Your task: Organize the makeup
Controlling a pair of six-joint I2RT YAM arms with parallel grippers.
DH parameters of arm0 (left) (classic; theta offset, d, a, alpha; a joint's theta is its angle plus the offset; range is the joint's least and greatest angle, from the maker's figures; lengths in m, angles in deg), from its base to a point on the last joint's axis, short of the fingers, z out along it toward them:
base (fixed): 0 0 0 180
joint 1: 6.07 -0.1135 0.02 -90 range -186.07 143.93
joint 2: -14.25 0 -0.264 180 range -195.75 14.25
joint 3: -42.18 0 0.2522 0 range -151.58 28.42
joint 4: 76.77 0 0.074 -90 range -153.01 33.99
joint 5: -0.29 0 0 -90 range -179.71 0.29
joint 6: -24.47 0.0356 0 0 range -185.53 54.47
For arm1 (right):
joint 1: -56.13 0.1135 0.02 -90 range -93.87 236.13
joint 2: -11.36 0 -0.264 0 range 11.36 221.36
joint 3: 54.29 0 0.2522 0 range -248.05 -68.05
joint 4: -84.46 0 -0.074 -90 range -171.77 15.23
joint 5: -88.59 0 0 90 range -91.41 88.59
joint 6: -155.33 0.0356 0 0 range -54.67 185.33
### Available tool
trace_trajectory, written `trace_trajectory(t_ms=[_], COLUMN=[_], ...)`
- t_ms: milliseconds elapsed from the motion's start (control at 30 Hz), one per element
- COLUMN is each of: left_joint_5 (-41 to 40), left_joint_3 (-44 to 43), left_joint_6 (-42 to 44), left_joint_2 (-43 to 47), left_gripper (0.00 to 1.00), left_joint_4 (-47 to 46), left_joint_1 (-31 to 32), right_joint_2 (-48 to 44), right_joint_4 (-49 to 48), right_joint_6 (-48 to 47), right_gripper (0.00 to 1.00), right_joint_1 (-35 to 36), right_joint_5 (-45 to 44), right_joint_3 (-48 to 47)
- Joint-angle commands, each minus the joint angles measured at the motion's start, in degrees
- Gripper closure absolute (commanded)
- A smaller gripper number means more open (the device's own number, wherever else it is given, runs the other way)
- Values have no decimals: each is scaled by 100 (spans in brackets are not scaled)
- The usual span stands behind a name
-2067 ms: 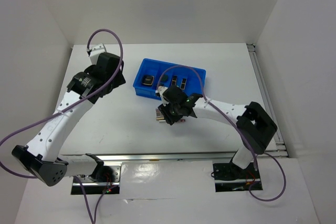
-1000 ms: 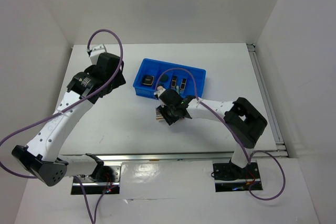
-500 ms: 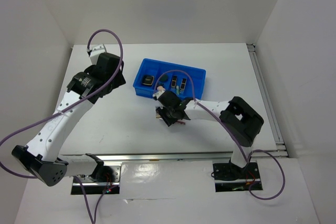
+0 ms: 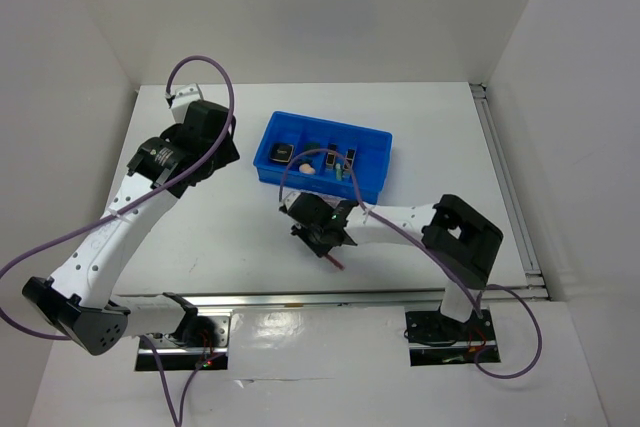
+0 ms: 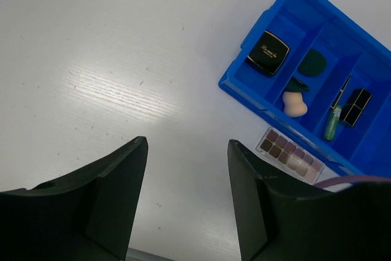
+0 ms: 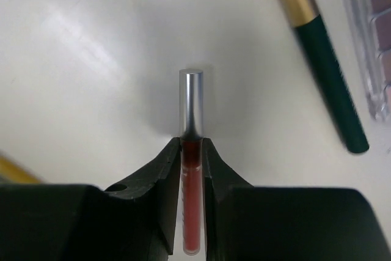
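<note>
My right gripper (image 6: 192, 151) is shut on a thin red tube with a silver cap (image 6: 191, 105), held low over the white table; in the top view it (image 4: 318, 231) is in front of the blue tray (image 4: 372, 179). A green pencil with a gold end (image 6: 324, 59) and the pinkish palette (image 6: 376, 41) lie just beyond it. The tray holds the black square compact (image 5: 267, 52), the dark green round piece (image 5: 313, 63), the peach sponge (image 5: 295, 104) and the black-gold cases (image 5: 355, 105). My left gripper (image 5: 186, 151) is open and empty, high at the tray's left (image 4: 212, 143).
The palette (image 5: 292, 155) lies on the table against the tray's near wall. A green tube (image 5: 332, 123) stands in a tray compartment. A purple cable (image 4: 300, 162) loops over the tray. White walls close in the table on the left, back and right.
My right gripper has moved nearer, away from the tray's front. The tray's compartments and the sponge now show. The left arm has not moved.
</note>
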Motion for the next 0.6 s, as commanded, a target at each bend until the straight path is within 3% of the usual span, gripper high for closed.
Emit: trace_trajectory(t_ms=[0,167,333,400,567], left_joint_5=[-132,-17,-17,35,525], left_joint_3=[-68,38,38,90,361], left_joint_6=[54,54,54,54,439], left_joint_2=[172,172,172,233,233], left_gripper=[32,32,32,32,32], left_joint_4=[-117,-170,-170,-222,-442], left_joint_1=[-31,-31,-31,-31,-31], right_joint_2=[-612,-1097,-956,-790,-377], right_joint_4=[745,1202,1528,1467,1159], right_joint_6=[151,204,844,1082,1785], right_gripper=[87,88,88,88,88], right_joint_1=[205,-31,-1417,-2163,-3255], right_joint_5=[-266,-749,-749,-311,533], right_joint_3=[-318,-1143,-1908,-2172,-2620])
